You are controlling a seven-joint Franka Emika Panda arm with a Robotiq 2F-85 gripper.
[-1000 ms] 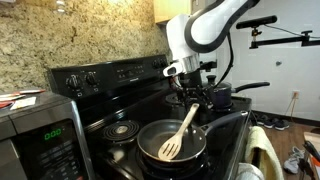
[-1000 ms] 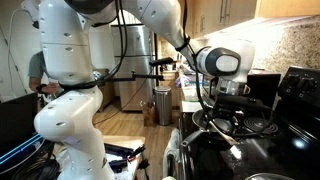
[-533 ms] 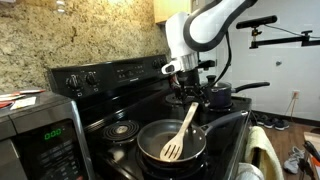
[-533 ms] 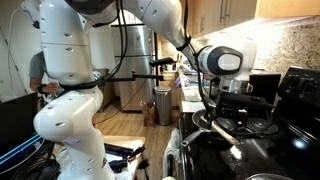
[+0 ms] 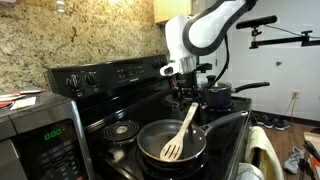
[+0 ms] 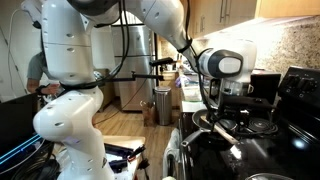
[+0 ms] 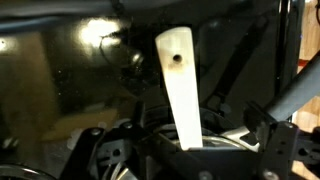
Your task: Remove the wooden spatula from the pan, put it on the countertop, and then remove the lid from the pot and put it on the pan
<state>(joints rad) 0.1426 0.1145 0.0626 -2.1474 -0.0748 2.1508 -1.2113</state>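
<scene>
The wooden spatula (image 5: 181, 132) lies in the pan (image 5: 148, 137) on the front burner, its blade on the pan floor and its handle slanting up towards the back. My gripper (image 5: 190, 97) hangs just above the handle's upper end. In the wrist view the pale handle (image 7: 180, 90) runs up between my two dark fingers (image 7: 185, 150), which stand apart on either side without touching it. The pot (image 5: 220, 101) with its lid (image 5: 218, 91) stands behind the gripper, partly hidden by it. The gripper also shows in an exterior view (image 6: 226, 112).
A microwave (image 5: 40, 135) stands at the near left. An empty coil burner (image 5: 122, 129) lies beside the pan. The stove's control panel (image 5: 110, 74) rises behind. The pan's long handle (image 5: 228, 120) points towards the stove's edge.
The gripper has shifted only slightly above the spatula handle. The spatula, pan and pot have not moved.
</scene>
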